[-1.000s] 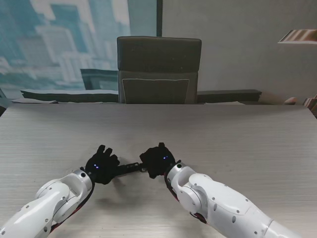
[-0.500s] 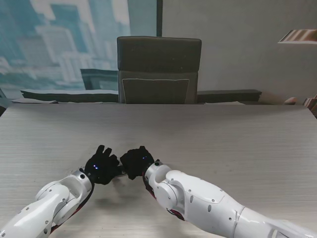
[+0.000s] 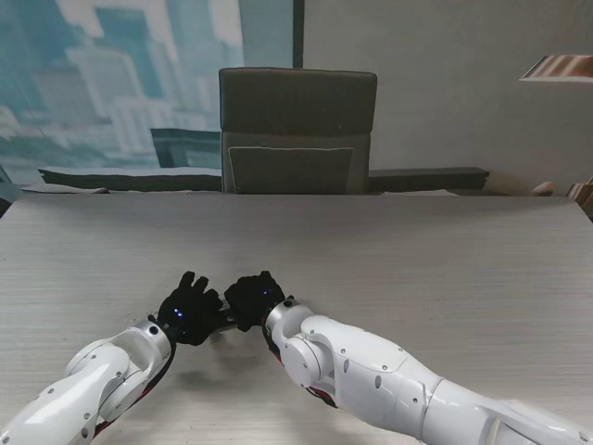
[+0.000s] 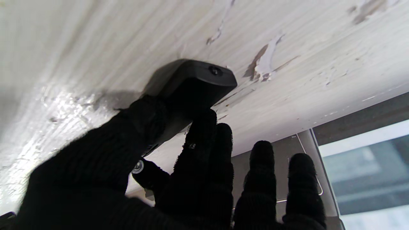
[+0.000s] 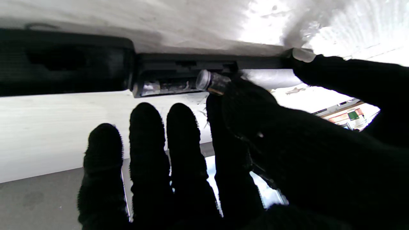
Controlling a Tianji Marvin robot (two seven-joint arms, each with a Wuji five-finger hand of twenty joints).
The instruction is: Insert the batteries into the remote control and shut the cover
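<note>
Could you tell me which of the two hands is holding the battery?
The right hand: it pinches a battery at the remote control, whereas the left hand only grips the remote.

Both arms are extended from the near corners and converge over the near-centre of the table. The left hand (image 3: pixel 190 311) and right hand (image 3: pixel 252 298) are positioned side by side, almost touching, palms down. On each hand, thumb and index finger are pinched; the remaining fingers (image 5: pixel 143 134) are extended.
</note>
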